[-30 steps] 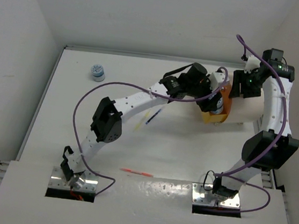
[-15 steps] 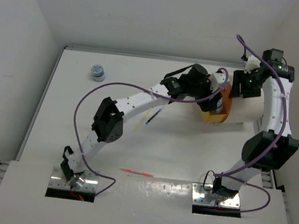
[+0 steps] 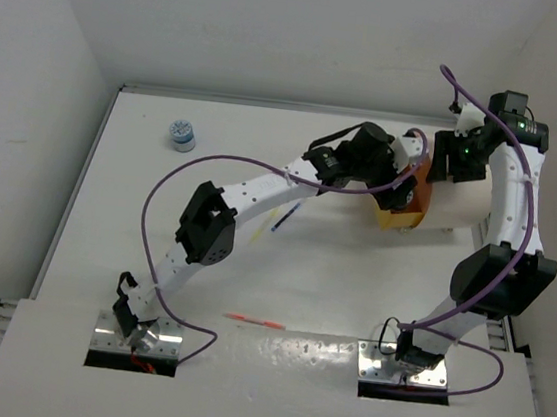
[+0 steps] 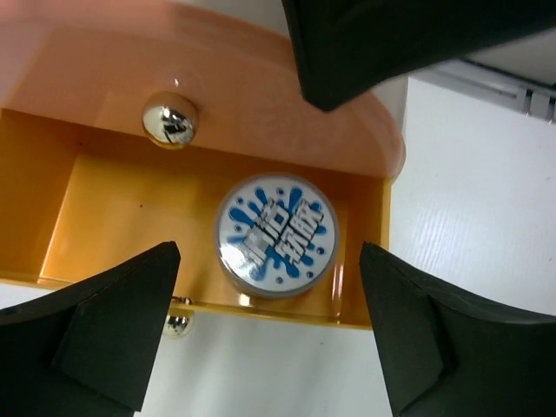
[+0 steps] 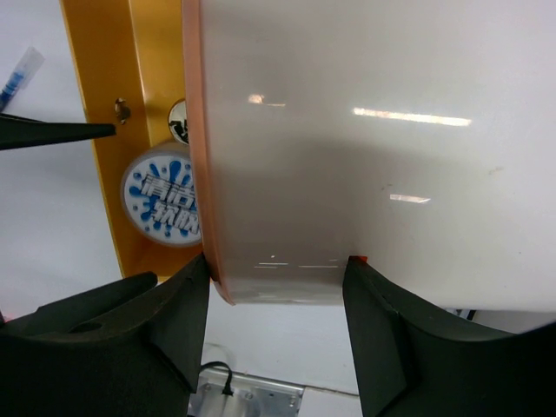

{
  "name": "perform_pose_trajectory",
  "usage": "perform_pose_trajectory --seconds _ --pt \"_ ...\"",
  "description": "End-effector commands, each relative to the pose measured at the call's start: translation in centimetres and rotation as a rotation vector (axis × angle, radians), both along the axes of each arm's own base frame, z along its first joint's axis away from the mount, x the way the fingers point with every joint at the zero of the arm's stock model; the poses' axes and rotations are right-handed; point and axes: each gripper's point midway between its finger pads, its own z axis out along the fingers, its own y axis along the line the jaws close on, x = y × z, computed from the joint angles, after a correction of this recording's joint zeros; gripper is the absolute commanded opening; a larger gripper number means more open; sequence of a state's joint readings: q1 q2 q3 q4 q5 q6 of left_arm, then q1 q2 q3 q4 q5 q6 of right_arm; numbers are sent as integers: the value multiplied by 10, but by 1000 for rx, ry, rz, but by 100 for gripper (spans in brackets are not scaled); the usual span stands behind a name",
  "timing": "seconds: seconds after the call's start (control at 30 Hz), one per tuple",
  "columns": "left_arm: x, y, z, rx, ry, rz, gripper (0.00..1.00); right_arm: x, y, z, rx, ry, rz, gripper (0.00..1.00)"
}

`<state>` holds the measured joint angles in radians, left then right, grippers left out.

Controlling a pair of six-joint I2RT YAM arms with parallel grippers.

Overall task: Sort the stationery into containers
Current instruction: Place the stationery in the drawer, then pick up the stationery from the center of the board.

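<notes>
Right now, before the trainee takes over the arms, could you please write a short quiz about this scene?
1. True or false: the left gripper is shut on the patterned cylinder in the orange drawer.
2. Where does the red pen lie? A) in the drawer B) on the table, near the arm bases C) at the far left corner
3. Fill in: in the top view, ___ more cylinder stands on the table, outside the drawer.
Key: 1 false: its fingers stand wide apart, one on either side of the cylinder. 2 B. 3 one: the second cylinder, at the far left corner.
</notes>
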<state>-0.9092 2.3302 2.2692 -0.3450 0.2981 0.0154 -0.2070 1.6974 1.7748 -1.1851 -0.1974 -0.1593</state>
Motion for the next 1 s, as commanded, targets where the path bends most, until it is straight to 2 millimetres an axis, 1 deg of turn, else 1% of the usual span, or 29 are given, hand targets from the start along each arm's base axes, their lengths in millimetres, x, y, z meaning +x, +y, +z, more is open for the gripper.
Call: perform_pose_trajectory --seconds 0.0,0.03,0.07,0.13,0.17,0.2,0.23,0.27,0.3,0.33,0.37,0.4,0.43,0.47,0.5,0.53,0.57,0.6,0.63,0.67,0.7,0.73,0.77,0.8,0.83,0.9,0.93,0.97 --pt "-3 3 112 -201 -119 18 92 -61 14 -48 79 358 -5 55" --pt "-4 5 120 -206 -129 23 94 -61 13 -48 77 358 -4 55" --pt "-5 10 141 -232 -158 32 95 -62 13 -48 76 360 -4 55" --pt "-5 22 155 -231 -167 44 94 -61 13 -48 74 359 -3 55" --pt "-1 40 176 -255 -177 67 92 -61 12 -48 73 354 -5 55" --pt "-2 50 186 -267 -167 75 91 -60 13 -47 71 352 -7 55" --pt "3 63 184 -267 -133 102 89 -59 13 -47 73 350 -6 55" --pt "12 94 204 -275 -138 152 88 -59 13 -47 76 351 -7 55" --pt "19 112 208 -270 -129 187 88 -59 13 -47 75 353 -6 55" --pt "30 131 204 -250 -107 235 88 -58 13 -46 76 351 -7 55" --pt "49 173 215 -248 -116 316 88 -58 13 -45 77 348 -5 55" --pt "55 196 205 -205 -87 358 88 -58 13 -45 77 349 -4 55" --pt "62 223 200 -167 -93 390 89 -58 13 -45 77 350 -4 55" --pt "83 265 192 -119 -89 473 89 -58 13 -46 76 348 -1 55" --pt "83 290 171 -37 -35 511 93 -58 13 -45 76 348 -1 55" --pt "101 339 158 36 -33 600 94 -60 13 -47 75 355 -1 55" --pt "104 366 143 84 5 650 95 -60 13 -46 77 353 -1 55" --pt "101 392 123 148 58 677 96 -61 13 -47 78 357 -2 55" --pt "102 436 101 189 122 755 96 -62 14 -46 76 354 1 55" --pt "104 458 92 193 136 790 97 -62 14 -48 76 354 1 55" --pt "99 475 62 231 186 801 97 -63 14 -49 79 358 0 55" --pt "96 505 62 230 174 857 100 -63 14 -49 81 353 -1 55" --pt "101 513 60 229 140 873 100 -63 15 -50 83 355 -1 55" --pt "100 530 46 268 145 895 100 -65 16 -52 85 361 -1 55" --pt "103 548 35 306 159 944 100 -66 16 -53 86 365 -1 55" --pt "106 564 17 342 189 958 100 -66 15 -54 84 366 -3 55" --pt "110 577 1 357 230 978 100 -66 15 -54 82 364 0 55" --pt "111 583 -8 356 261 981 100 -65 15 -55 82 368 -2 55"
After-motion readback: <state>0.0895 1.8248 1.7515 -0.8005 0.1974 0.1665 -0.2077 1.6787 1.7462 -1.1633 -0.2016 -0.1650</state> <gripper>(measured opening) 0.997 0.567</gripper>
